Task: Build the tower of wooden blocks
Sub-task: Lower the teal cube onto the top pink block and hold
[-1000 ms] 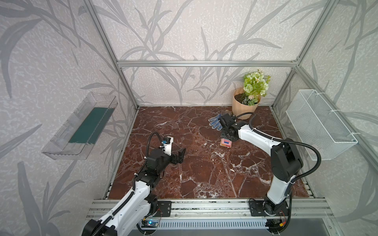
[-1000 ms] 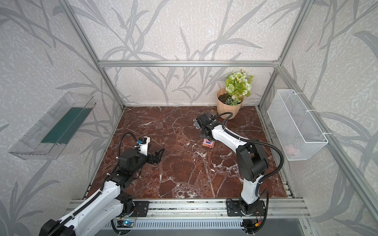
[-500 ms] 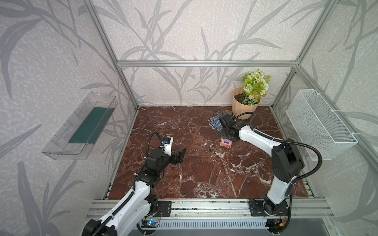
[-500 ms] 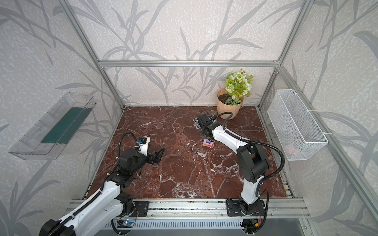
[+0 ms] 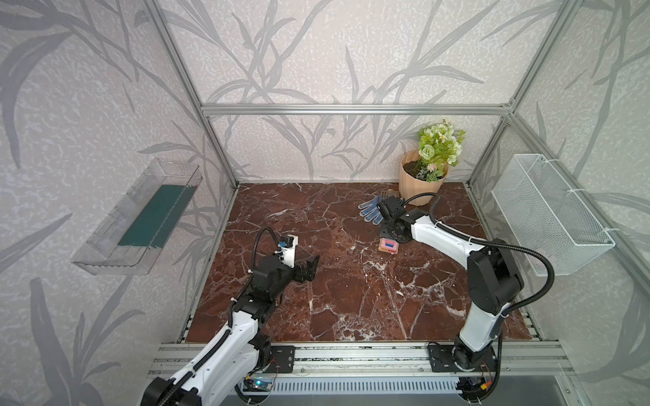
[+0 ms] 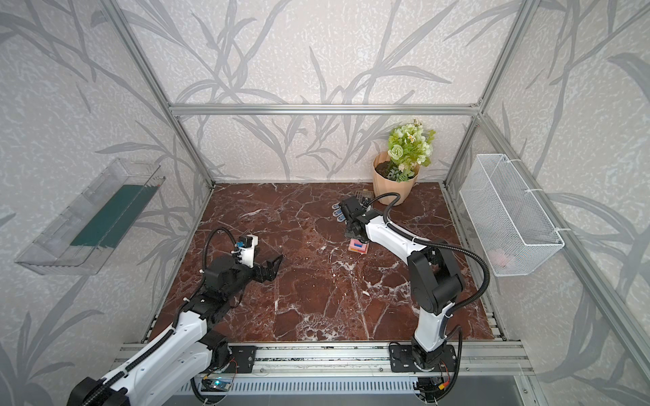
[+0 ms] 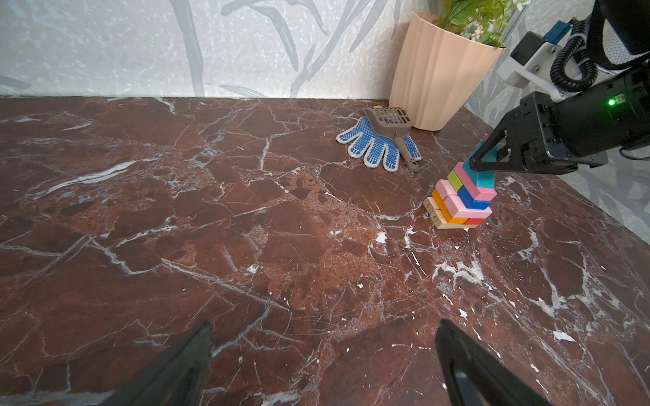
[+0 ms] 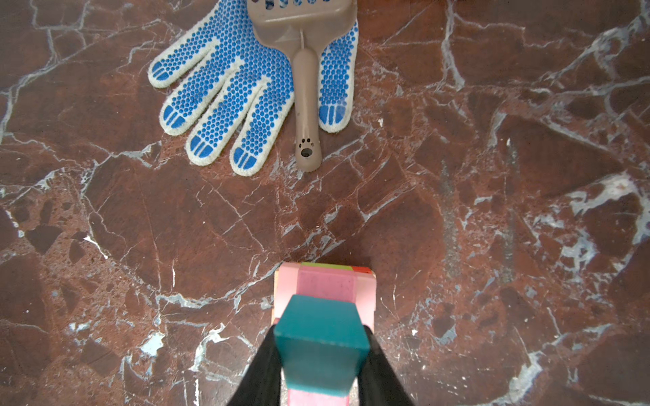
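1. Since a second ago, little change. The right arm's elbow has shifted a hair. The tower (image 5: 388,245) and left tool (image 5: 310,269) sit where they were.
2. Both top views: the tower stands on the marble bench (image 5: 351,298), right of middle and toward the back. It is near a blue dotted glove (image 5: 369,210) and a beige flowerpot (image 5: 420,184). The right tool (image 5: 394,236) hangs directly over it, jaws hidden under the wrist. The left tool (image 6: 272,269) is well apart from the tower, above bare bench.
3. Left wrist view: the left tool (image 7: 323,351) has its jaws spread wide with nothing between them. The tower (image 7: 457,205) reads tan base, orange and red, pink, blue and green, pink. The right tool (image 7: 487,165) is clamped on a teal block (image 7: 484,180), whose lower end meets the top pink block (image 7: 461,174).
4. Right wrist view: the teal block (image 8: 320,344) is gripped between two black fingers (image 8: 262,365), over the pink block (image 8: 325,286). The glove (image 8: 228,88) lies beyond, with a tan slotted scoop (image 8: 306,105) across it.
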